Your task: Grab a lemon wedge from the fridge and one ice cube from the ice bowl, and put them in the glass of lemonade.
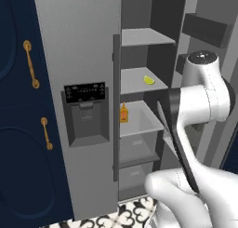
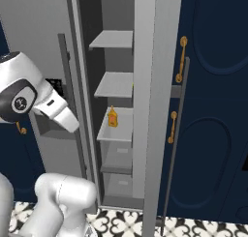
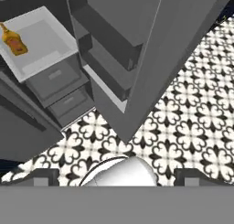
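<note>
Lemon wedge [image 1: 149, 80] — on an upper shelf of the open fridge [image 1: 79, 50], toward the shelf's right edge, not yet taken.

Item: small yellow piece, lying free on the grey shelf; one shelf below it, near the left edge, stands an orange bottle [image 1: 123, 113]. Fridge: right door swung wide, left door with black dispenser panel [image 1: 85, 93] shut. Navy cabinets with gold handles [image 1: 30, 64] flank it. Gripper [image 3: 117, 177]: hand view looks down past the door onto the patterned floor tiles [image 3: 183, 113]; fingertips far apart at the view's lower corners, so spread and holding nothing. Step in hand, as judged: reaching for the wedge. Next move calls for raising and turning the hand toward that upper shelf, then closing on the wedge without nudging it off the edge.
</note>
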Tool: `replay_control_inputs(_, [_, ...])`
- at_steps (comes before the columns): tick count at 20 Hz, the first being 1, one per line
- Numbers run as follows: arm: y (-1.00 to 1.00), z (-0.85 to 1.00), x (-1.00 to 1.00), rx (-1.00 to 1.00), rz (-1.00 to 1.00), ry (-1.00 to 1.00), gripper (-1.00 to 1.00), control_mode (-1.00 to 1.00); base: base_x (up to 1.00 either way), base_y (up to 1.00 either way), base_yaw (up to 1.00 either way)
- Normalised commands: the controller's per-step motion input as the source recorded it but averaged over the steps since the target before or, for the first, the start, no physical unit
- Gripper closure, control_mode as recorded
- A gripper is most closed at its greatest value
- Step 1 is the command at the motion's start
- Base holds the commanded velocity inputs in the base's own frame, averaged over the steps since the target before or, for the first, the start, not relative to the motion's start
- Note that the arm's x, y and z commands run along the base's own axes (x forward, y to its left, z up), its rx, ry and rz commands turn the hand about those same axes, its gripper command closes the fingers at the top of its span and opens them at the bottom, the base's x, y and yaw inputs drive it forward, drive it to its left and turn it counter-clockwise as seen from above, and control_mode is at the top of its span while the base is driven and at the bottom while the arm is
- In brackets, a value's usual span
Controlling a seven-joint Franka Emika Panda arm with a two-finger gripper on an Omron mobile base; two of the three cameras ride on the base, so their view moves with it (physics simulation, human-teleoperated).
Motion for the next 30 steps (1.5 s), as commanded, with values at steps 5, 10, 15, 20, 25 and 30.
replay_control_inputs(5, [0.04,-0.08,0.09,0.0,0.24,-0.01,-1.0,-1.0,0.0,0.0,0.0])
replay_control_inputs(10, [0.0,-0.06,0.05,0.0,0.06,0.05,-1.0,-1.0,0.0,0.0,0.0])
replay_control_inputs(15, [-0.04,-0.03,0.03,0.13,0.03,0.0,-1.0,-1.0,0.0,0.0,0.0])
replay_control_inputs(20, [0.0,0.0,-0.09,0.15,0.05,-0.01,-1.0,-1.0,0.0,0.0,0.0])
replay_control_inputs(25, [0.02,-0.14,-0.04,0.02,0.0,0.0,-1.0,-1.0,0.0,0.0,0.0])
replay_control_inputs(30, [0.01,-0.19,0.0,0.0,0.0,0.0,-1.0,-1.0,0.0,0.0,0.0])
